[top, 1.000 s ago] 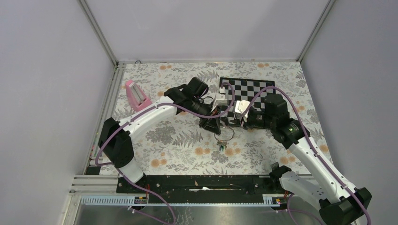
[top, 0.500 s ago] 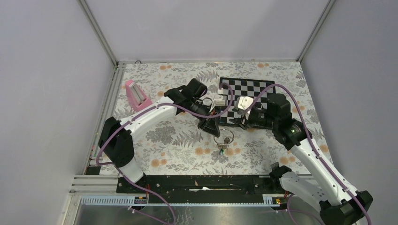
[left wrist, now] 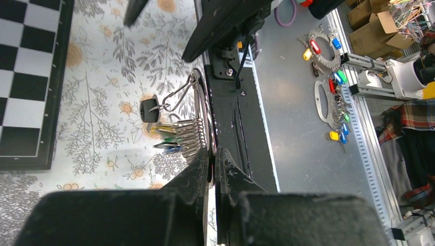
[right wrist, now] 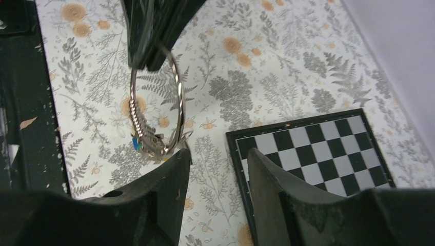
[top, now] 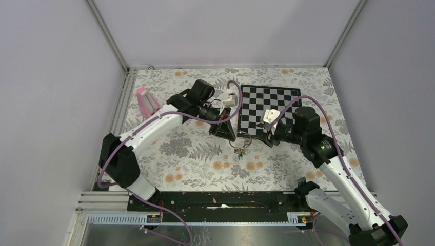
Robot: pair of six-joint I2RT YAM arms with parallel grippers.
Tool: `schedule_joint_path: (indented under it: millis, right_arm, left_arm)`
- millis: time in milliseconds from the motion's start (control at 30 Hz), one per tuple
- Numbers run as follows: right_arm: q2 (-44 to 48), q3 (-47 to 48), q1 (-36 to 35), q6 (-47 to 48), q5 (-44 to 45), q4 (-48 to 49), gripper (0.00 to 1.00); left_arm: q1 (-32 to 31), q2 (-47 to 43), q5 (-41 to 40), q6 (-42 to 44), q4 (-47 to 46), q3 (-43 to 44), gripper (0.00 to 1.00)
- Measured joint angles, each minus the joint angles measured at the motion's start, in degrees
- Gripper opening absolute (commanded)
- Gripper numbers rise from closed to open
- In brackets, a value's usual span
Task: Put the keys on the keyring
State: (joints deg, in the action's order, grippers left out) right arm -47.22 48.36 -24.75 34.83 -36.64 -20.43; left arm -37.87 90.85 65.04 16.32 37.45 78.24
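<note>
My left gripper [top: 229,134] is shut on the large wire ring of the keyring [top: 243,144] and holds it above the floral cloth. In the left wrist view the ring [left wrist: 203,115] runs into the closed jaws [left wrist: 211,156], with several small rings and green, yellow and blue tags bunched below. A black-headed key [left wrist: 150,110] hangs from the ring by a small loop. The plain silver key is not clearly visible. My right gripper [top: 268,137] is open and empty, just right of the ring [right wrist: 154,105]; its left fingertip [right wrist: 174,161] is close to the ring's lower edge.
A chessboard [top: 271,102] lies behind the grippers and also shows in the right wrist view [right wrist: 318,148]. A pink object [top: 145,100] stands at the left. The black base rail [top: 220,200] runs along the near edge. Spare tagged rings [left wrist: 328,77] lie beyond it.
My left arm has drawn back and to the left with the keyring. My right gripper has barely moved and stays beside the ring.
</note>
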Motion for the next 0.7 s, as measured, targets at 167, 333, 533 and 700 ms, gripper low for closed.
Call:
schedule_joint_path:
  millis: [167, 333, 533, 700]
  right_arm:
    - [-0.2, -1.3, 0.1, -0.4, -3.5, -0.9, 0.5]
    - [-1.7, -1.3, 0.9, -2.2, -6.9, -0.8, 0.49]
    - [-5.3, -1.3, 2.7, -7.5, -13.7, 1.8, 0.48]
    - [-9.6, -1.3, 4.1, -14.3, -20.6, 7.7, 0.47]
  left_arm:
    - [1.9, -3.9, 2.4, -1.4, -3.8, -1.6, 0.0]
    - [3.5, -8.7, 2.8, -9.6, -16.7, -9.7, 0.0]
    - [5.4, -11.5, 2.6, -21.2, -32.0, -16.2, 0.0]
    - [5.6, -11.8, 2.6, -28.0, -41.5, -18.6, 0.0]
